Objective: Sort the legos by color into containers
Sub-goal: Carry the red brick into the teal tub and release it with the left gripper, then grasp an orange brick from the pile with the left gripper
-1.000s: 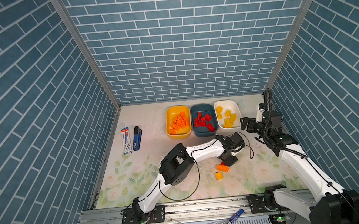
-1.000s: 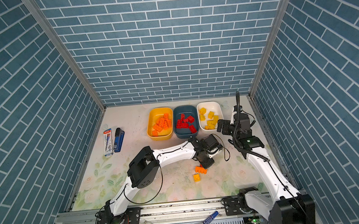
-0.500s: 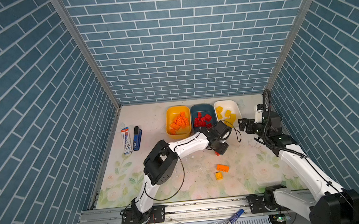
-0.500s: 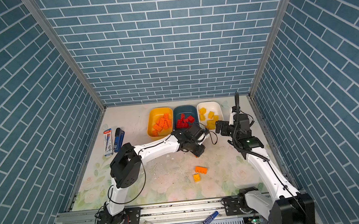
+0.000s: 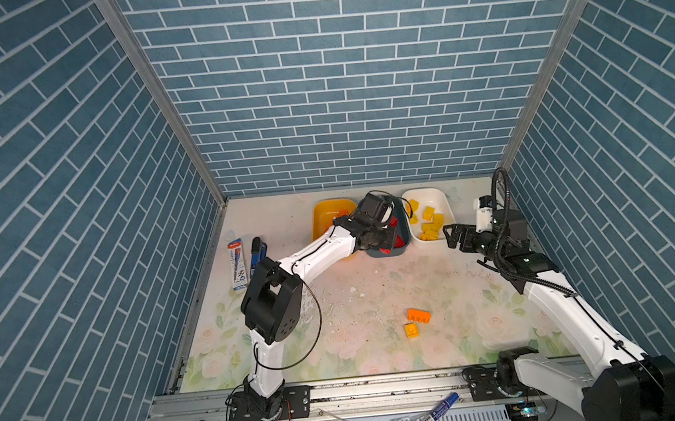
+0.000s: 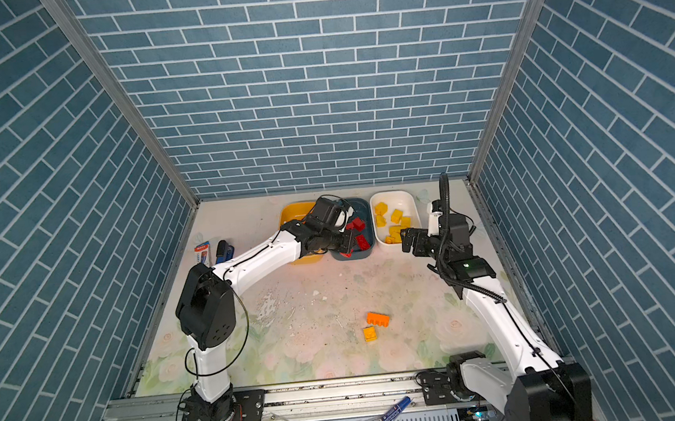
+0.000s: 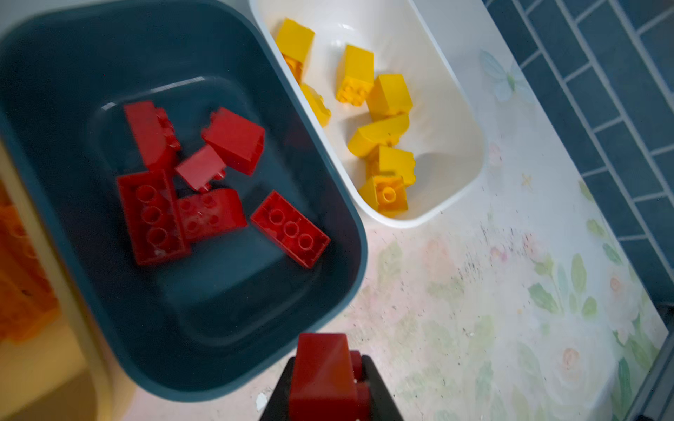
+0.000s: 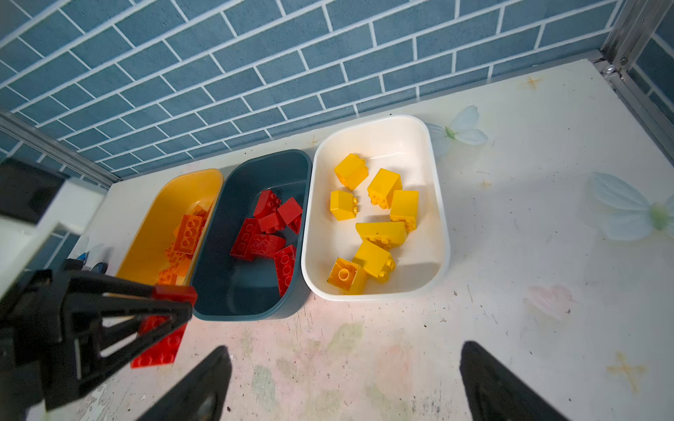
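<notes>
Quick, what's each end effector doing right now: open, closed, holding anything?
Left end effector: closed, holding a red lego.
Right end effector: open, holding nothing.

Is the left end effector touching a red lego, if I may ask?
Touching. The left wrist view shows the left end effector shut, with the red lego clamped between its jaws.

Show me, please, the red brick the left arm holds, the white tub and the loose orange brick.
red brick (image 7: 322, 375): left wrist view, its upper face.
white tub (image 8: 383, 142): right wrist view, bare inner wall.
orange brick (image 5: 419, 316): in a top view, its middle.
</notes>
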Motion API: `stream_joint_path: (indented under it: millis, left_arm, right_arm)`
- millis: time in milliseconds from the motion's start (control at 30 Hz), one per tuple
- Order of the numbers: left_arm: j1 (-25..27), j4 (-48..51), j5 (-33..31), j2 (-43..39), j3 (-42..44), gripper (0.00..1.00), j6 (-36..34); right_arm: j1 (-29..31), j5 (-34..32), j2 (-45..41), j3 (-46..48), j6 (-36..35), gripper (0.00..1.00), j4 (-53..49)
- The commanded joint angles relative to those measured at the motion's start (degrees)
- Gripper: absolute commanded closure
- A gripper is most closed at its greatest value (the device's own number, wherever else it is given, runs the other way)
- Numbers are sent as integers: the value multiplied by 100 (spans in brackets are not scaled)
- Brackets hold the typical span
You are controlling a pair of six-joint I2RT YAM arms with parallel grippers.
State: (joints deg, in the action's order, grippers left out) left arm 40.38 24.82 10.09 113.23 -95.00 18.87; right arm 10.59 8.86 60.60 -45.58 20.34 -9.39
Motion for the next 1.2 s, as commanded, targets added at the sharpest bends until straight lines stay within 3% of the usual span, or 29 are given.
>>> stream_joint_path:
  millis: [0,400,567,667,933,1167]
  left_arm:
    - [-182,14,-145,241,-518,78,152]
    - [-410,644,-476,2083,-3010,76,779]
    - [-496,739,-389,2803,-3799,71,1109]
    - [-504,960,-290,3100,-4219,61,1210]
    - [-466,985,-68,2671,-3853,26,1022]
    - [-315,690,74,1703,-2648,8,560]
  right_arm:
    - [15,120,6,183,23,2,87]
    - [13,-139,-92,528,364,2,290]
    - [13,-144,-103,585,427,2,271]
    - [13,-156,-127,611,436,2,238]
    - [18,-281,-188,693,457,1,152]
    - [12,-1137,-359,856,758,2,-11]
